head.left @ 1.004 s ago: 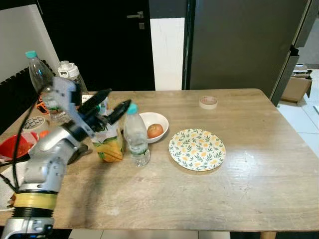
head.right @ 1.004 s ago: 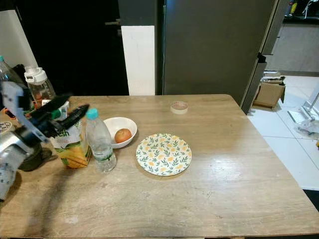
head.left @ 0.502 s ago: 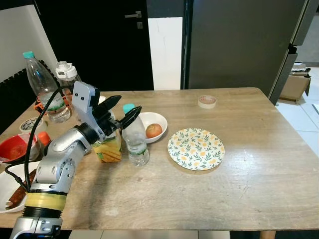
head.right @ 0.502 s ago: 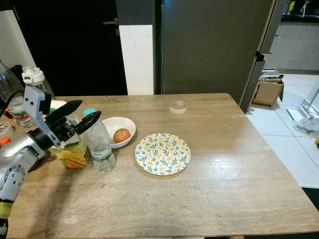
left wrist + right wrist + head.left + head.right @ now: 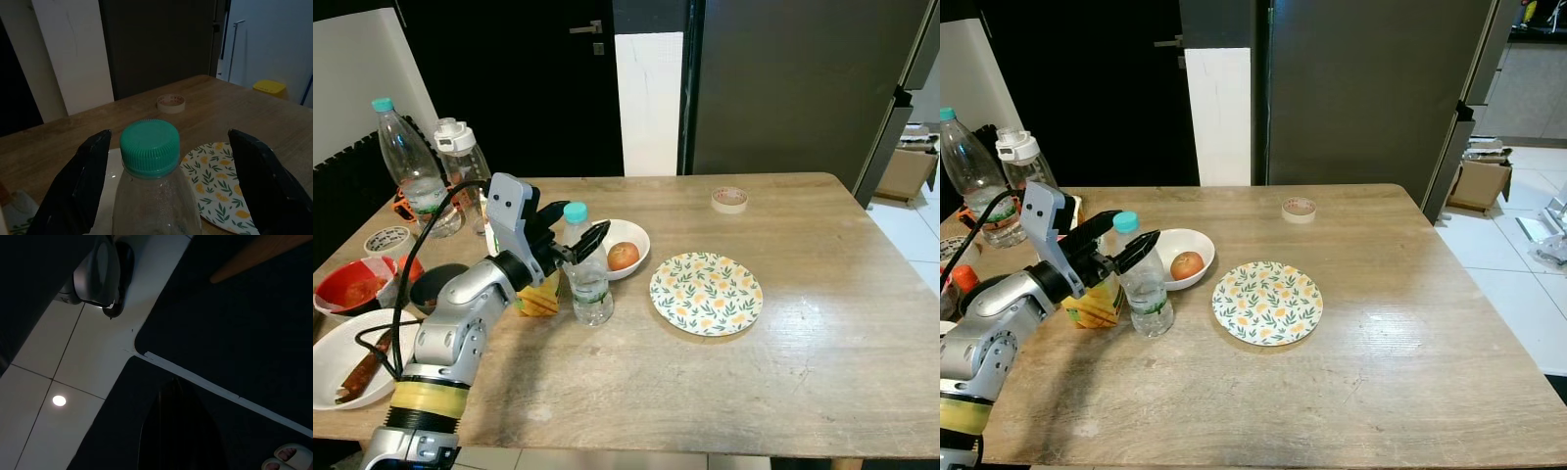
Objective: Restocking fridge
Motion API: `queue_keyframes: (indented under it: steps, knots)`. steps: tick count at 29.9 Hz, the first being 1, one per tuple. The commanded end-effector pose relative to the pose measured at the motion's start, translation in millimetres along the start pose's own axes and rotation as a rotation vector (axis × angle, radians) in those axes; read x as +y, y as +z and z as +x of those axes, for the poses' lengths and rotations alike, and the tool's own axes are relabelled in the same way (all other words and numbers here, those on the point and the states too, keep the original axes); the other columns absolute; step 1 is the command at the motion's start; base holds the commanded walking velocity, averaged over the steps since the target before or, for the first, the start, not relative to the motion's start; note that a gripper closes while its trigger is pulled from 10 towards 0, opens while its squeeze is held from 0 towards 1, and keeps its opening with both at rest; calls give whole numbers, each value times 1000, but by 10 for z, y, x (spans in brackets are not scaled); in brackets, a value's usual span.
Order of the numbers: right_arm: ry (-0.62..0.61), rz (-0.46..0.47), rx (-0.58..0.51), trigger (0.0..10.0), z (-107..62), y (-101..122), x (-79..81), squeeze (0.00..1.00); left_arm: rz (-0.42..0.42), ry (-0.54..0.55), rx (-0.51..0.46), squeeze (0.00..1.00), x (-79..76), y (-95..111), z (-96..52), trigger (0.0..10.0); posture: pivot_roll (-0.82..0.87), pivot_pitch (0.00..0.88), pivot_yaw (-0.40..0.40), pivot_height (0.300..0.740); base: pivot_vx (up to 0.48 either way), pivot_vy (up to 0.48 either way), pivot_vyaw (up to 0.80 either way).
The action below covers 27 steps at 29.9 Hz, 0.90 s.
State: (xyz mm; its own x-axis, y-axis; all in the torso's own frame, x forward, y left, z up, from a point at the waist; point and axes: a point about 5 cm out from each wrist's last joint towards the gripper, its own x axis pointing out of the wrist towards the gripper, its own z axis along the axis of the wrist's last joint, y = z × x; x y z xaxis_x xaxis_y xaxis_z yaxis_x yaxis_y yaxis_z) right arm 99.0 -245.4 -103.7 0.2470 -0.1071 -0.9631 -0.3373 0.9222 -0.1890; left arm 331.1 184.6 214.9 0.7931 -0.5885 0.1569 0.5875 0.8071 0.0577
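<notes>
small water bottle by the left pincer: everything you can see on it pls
The small water bottle is clear plastic with a teal ribbed screw cap, closed, and a pale label around its middle. It stands upright on the wooden table, just right of the juice carton and in front of the white bowl holding a round fruit. The left pincer is open, one black finger on either side of the neck, neither visibly touching it. How full it is cannot be told.

The left arm is silver, jointed metal, with a yellow band low down near seven o'clock. A black cable loops along it, and its gripper has two long black fingers behind a grey wrist block.
</notes>
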Motion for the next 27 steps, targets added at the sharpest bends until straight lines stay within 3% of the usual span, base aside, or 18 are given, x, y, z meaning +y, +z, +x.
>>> queue_keyframes:
  steps: [1, 7, 25, 26, 27]
  knots:
    - [5, 7, 2, 10000, 4, -10, 31, 0, 3, 24, -17, 0, 16, 13, 24, 10000, -89, 0, 45, 740, 0, 0, 0]
    - [5, 7, 2, 10000, 4, -9, 31, 0, -6, 44, -27, 0, -34, -15, 110, 10000, -89, 0, 45, 740, 0, 0, 0]
    - [3, 8, 4, 10000, 3, -14, 26, 0, -14, 48, -30, 0, -84, -50, 187, 10000, -91, 0, 47, 740, 0, 0, 0]
    - [3, 7, 3, 10000, 3, -14, 27, 0, -15, 47, -34, 0, -85, -45, 193, 5333, -91, 0, 47, 740, 0, 0, 0]
    - [4, 7, 3, 10000, 3, -13, 28, 0, -14, 46, -39, 0, -86, -38, 197, 0, -91, 0, 47, 740, 0, 0, 0]
